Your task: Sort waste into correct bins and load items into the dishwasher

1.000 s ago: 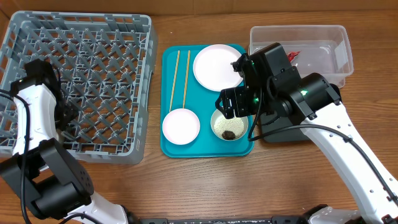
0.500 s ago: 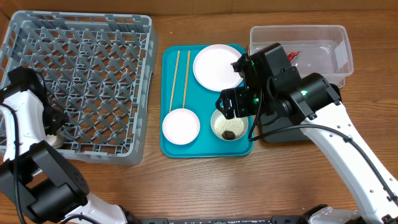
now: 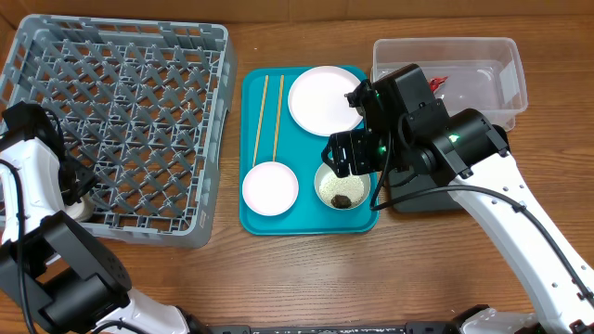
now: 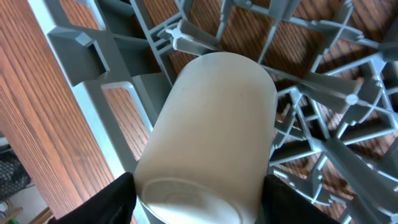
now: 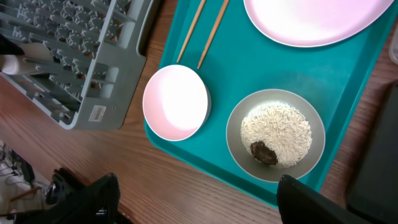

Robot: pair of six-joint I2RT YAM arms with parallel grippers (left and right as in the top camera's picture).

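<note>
At the near-left corner of the dish rack (image 3: 139,111), your left end effector (image 4: 199,193) has the small white cup (image 4: 211,124) between its fingers. The cup lies tilted on its side on the lattice floor, just inside the rack's near wall. Both fingers look to be against its sides, but I cannot tell whether they are clamped on it or only flanking it. I judge the step in hand to be loading the cup, and the cup is not yet sitting squarely. Your next move calls for either setting it upright or letting go cleanly and lifting clear of the grid ribs.

On the teal tray (image 3: 311,218) at mid-desk, the pinkish bowl (image 3: 270,188) sits at the near-left corner. The pale bowl of rice (image 5: 275,135) with its brown lump is at the near-right corner. Your right end effector (image 5: 199,196) hangs above that bowl with its fingers spread wide and holding nothing. I take it to be lined up for the rice, which would call for a grip on the bowl's rim and a tip into a bin.

The black tray (image 3: 422,197) lies just right of the teal tray, mostly hidden under the right arm.

Farther back on the teal tray, the chopsticks (image 3: 277,118) lie along its left side. The white plate (image 3: 323,99) fills its far-right corner. At the desk's far-right corner, the clear tub (image 3: 450,46) holds the red wrapper (image 3: 438,83).
</note>
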